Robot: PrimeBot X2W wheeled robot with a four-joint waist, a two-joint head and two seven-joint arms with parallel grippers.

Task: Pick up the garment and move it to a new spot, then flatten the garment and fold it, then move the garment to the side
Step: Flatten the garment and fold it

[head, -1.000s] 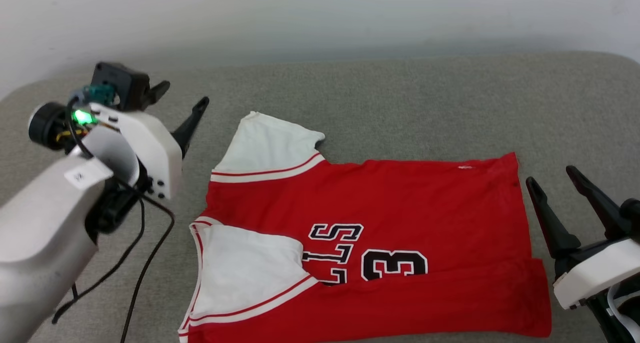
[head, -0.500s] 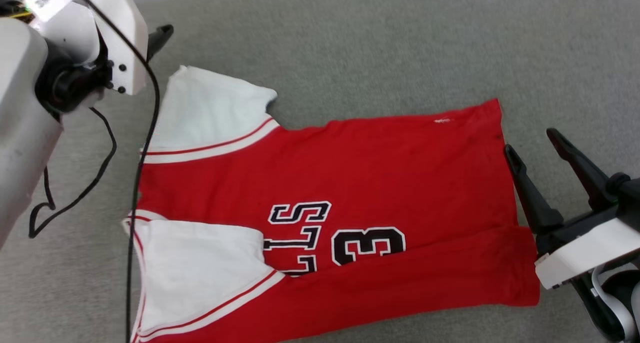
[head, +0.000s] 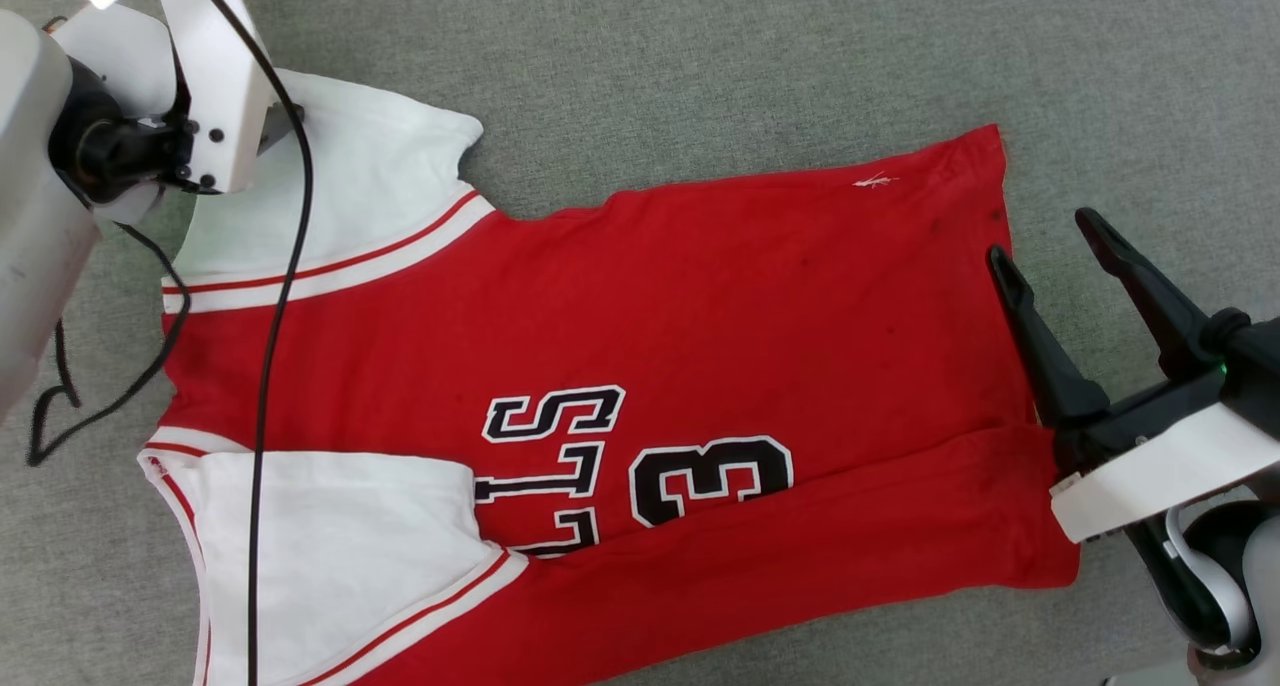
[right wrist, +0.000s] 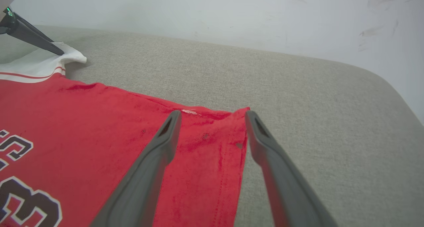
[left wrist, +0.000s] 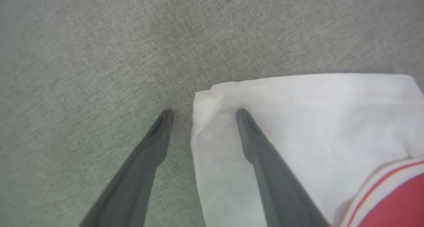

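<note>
Between left end effector (left wrist: 202,112) and right end effector (head: 1040,236), the garment (head: 700,306), flat.

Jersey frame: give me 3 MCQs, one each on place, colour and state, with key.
1. Where is the left end effector?
A. over the number 3
B. astride a sleeve corner
C. at the hem

2. What colour are the jersey sleeves?
A. black
B. blue
C. white

3. What state is the right end effector in?
A. open, holding nothing
B. shut on cloth
C. shut, empty

Key:
1 B: one finger lies over the white sleeve, the other over the grey surface.
2 C: both sleeves are white with red trim.
3 A: its fingers stand apart either side of the red hem corner, gripping nothing.
</note>
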